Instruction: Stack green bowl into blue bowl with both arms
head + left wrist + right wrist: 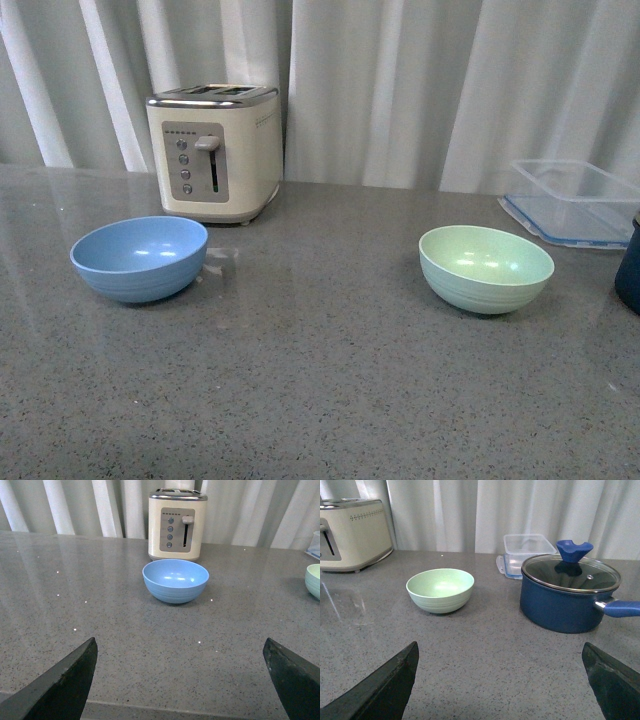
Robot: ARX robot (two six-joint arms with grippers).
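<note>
Looked like step one: on the desk (pixel 320 400), the toaster (pixel 213 150) stood behind the blue bowl (pixel 139 258) at left, green bowl (pixel 486 268) well apart at right. Left fingers (pixel 70 680) and right fingers (pixel 390 682) gaped wide, empty; I figured the right needed the green rim next.

Green bowl (pixel 486 268): pale mint, round, matte, with faint ribbed rings near its base; it stood upright and empty on the right side of the grey speckled counter (pixel 320 400).
Blue bowl (pixel 139 258): light sky-blue, same size and ribbing; it stood upright and empty on the left side.
Spacing: the two were well apart, unstacked.
</note>
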